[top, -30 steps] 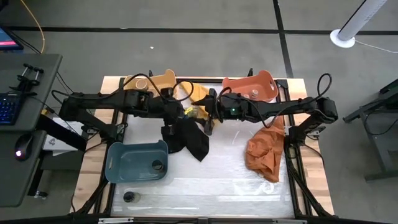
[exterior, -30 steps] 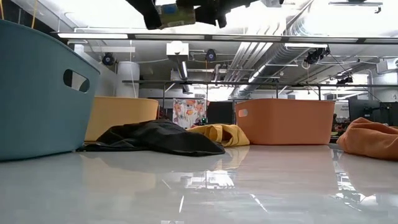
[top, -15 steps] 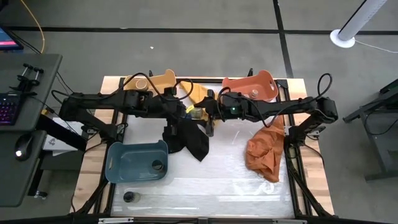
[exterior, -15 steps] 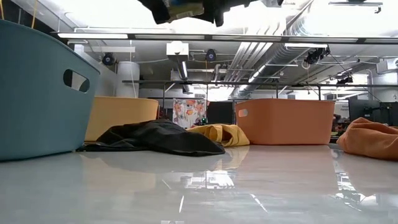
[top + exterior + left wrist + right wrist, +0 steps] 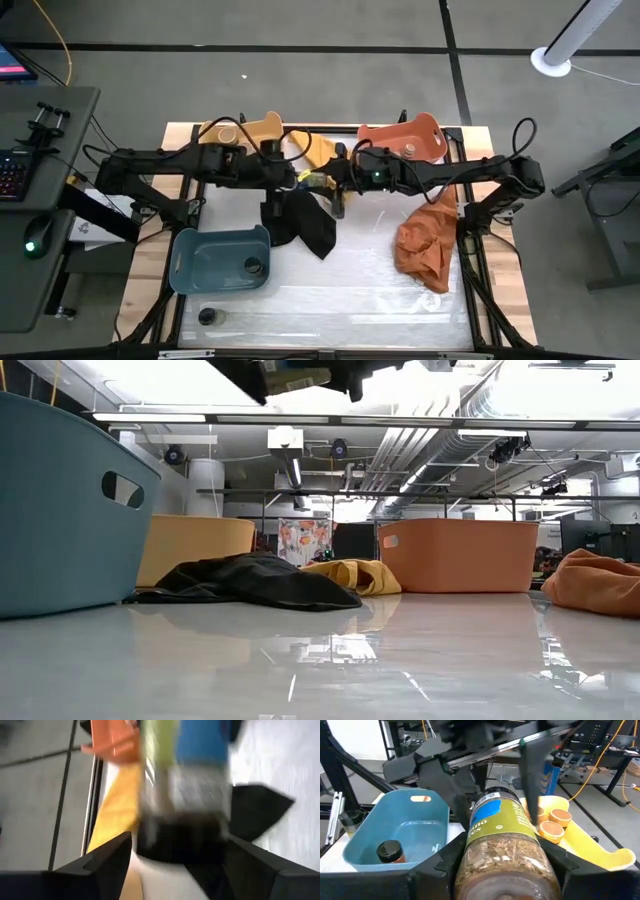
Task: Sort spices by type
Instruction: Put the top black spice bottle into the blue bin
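At the middle of the high view my two arms meet over the black cloth (image 5: pixel 305 228), about as close together as a second ago. My right gripper (image 5: pixel 500 865) now clamps the herb jar (image 5: pixel 501 851); my left gripper (image 5: pixel 296 178) has loosened around its black cap. Three bins: blue bin (image 5: pixel 215 262), yellow bin (image 5: pixel 262 127), orange bin (image 5: pixel 425 135). One dark-topped jar (image 5: pixel 389 852) sits in blue, three tan-topped jars (image 5: pixel 554 823) in yellow.

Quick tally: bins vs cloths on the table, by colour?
Bins: 3: yellow bin, orange bin, blue bin
Cloths: 3: black cloth, orange cloth, yellow cloth
Total: 6
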Available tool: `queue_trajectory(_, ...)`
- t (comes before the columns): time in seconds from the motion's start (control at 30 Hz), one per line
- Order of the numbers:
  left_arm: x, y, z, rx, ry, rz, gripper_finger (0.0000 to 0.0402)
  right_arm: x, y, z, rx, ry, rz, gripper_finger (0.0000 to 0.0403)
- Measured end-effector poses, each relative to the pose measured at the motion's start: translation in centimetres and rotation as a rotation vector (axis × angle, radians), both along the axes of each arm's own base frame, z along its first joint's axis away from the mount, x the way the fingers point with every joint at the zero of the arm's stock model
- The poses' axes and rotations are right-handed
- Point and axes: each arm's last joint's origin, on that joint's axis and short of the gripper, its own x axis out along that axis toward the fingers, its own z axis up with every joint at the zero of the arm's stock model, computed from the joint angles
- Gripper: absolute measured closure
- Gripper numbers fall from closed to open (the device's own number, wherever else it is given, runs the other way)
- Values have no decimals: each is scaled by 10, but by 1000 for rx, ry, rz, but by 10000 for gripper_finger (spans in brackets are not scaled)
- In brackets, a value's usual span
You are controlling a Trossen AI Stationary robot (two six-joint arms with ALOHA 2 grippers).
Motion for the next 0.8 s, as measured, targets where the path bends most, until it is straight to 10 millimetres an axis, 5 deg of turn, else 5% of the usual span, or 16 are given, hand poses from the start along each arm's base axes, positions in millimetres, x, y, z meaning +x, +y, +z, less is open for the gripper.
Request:
queue_trajectory(0.2,-24,2,-5,-53,181,123,118,-15,-15,8,-27,49,-42,236)
queue_trajectory(0.3,-38,3,-2,-123,100,227,118,-20,-22,13,-15,46,-71,236)
queue_trajectory(0.43,-55,3,0,-223,-263,295,118,-21,-24,16,27,17,-49,236)
queue_trajectory(0.63,-77,4,-29,-436,-779,374,118,-18,-15,29,78,-122,29,236)
queue_trajectory(0.8,-77,2,-47,-631,-1106,335,117,-17,-9,37,81,-201,46,236)
